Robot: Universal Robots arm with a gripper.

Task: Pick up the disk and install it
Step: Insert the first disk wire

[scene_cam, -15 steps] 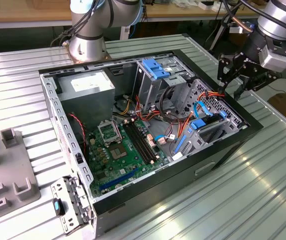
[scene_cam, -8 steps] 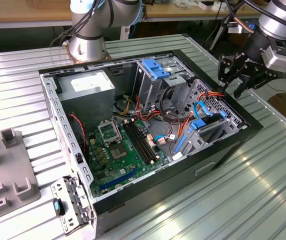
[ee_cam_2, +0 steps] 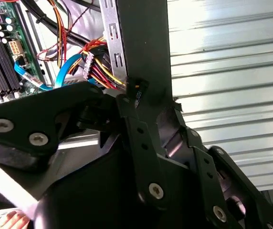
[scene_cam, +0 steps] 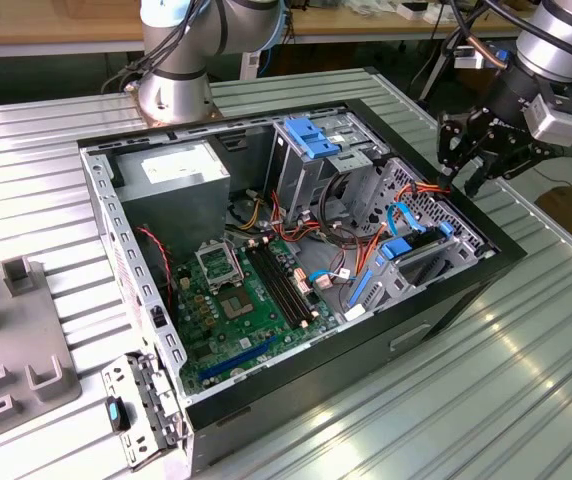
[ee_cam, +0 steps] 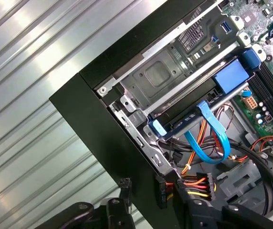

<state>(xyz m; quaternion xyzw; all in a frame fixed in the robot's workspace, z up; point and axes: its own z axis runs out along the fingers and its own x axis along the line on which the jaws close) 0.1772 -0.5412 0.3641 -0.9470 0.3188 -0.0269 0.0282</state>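
Note:
The disk (scene_cam: 418, 258) is a grey drive in a bright blue carrier. It lies tilted in the drive bay at the corner of the open computer case (scene_cam: 266, 395) on the exterior view's right. The first wrist view shows the disk (ee_cam: 184, 119) as a dark bar with blue rail ends, crossed by a blue data cable (ee_cam: 208, 143). My gripper (scene_cam: 466, 160) hovers just above the case's black side wall beside that bay, open and holding nothing. In the first wrist view my gripper (ee_cam: 153, 191) has one finger on each side of the wall's top edge.
The case lies on a ribbed metal table (scene_cam: 526, 380), with a motherboard (scene_cam: 246, 290), power supply (scene_cam: 171, 175) and loose cables (scene_cam: 351, 240) inside. A second arm's base (scene_cam: 176, 70) stands behind it. Grey fixtures (scene_cam: 16, 340) sit at the exterior view's left, and a metal bracket (scene_cam: 136, 410) lies by the case's front.

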